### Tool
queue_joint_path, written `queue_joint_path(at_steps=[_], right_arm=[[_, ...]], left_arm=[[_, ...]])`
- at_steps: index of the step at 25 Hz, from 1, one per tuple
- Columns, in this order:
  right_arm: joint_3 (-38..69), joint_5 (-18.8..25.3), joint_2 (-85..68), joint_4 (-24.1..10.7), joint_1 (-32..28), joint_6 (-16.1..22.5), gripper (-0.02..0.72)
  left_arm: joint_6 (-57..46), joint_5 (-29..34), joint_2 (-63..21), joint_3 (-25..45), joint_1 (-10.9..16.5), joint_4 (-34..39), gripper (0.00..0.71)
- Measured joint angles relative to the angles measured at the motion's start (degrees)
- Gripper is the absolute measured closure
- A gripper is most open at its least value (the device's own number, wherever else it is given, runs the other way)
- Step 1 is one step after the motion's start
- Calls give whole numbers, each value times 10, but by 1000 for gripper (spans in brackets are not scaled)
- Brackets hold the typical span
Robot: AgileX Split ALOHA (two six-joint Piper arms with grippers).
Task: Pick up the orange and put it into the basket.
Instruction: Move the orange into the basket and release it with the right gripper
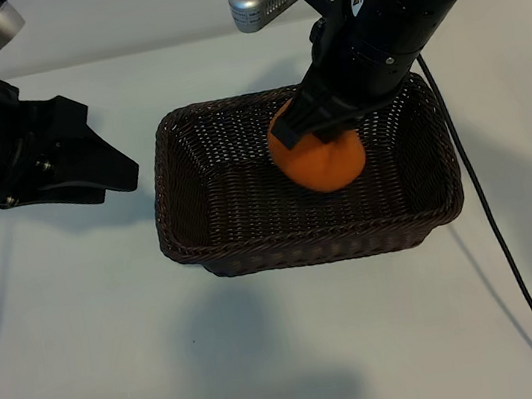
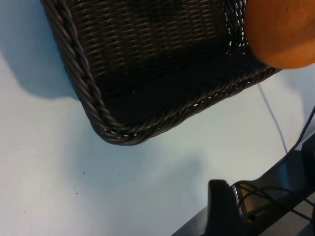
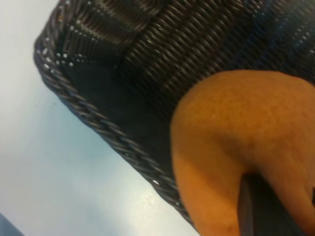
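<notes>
Over the basket's right half hangs the orange (image 1: 321, 162), clamped from above in the right hand (image 1: 324, 130); whether it is clear of the woven floor I cannot tell. It is picked up and carried over; lowering and release remain, I judge. Nearly round, it has no marked long axis, and its knob is hidden. Around it lies the basket (image 1: 183, 235) on the white surface (image 1: 90, 369). Well left, the left hand (image 1: 99, 170) hovers, fingers apart, holding nothing.
</notes>
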Motion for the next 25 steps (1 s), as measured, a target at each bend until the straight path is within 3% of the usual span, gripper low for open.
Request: queue_joint_path(at_steps=[6, 13, 25], right_arm=[[-2, -7, 1, -31, 0, 0, 612], [-2, -59, 2, -44, 0, 0, 613], [-2, -49, 113, -53, 0, 0, 613]], left_arm=[[0, 0, 0, 0, 0, 0, 243], [0, 5, 0, 0, 0, 0, 243], [0, 5, 0, 0, 0, 0, 243]])
